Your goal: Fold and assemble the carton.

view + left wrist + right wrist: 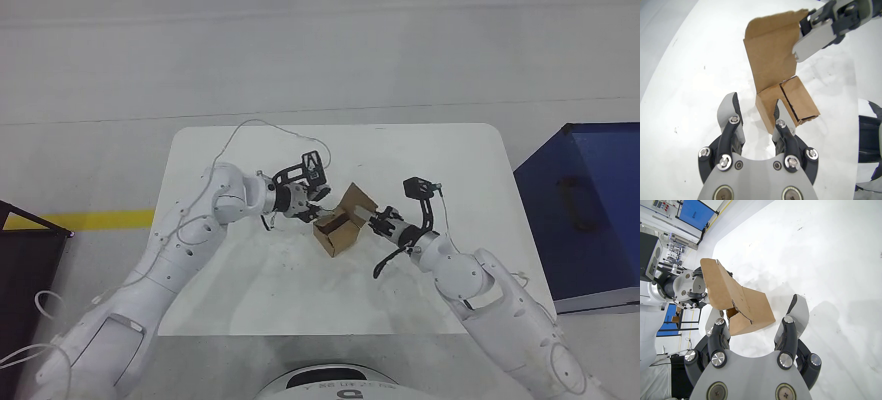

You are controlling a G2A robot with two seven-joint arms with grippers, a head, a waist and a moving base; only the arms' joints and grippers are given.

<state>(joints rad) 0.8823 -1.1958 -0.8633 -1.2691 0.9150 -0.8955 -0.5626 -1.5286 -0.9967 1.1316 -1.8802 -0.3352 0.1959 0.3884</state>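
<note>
Top camera looks down; wrist cameras closely face the carton [338,229] from opposite sides.

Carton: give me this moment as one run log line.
carton: on table, flap raised, unfinished | left hand: open, beside carton | right hand: open, by flap

Brown carton [751,308] on the white bench [810,247]
The right pincer [755,311] has its fingers [799,308] spread wide, one just beside the carton's open end, the other apart from it. A flap [715,283] stands up, with the left pincer [701,289] behind it
</note>
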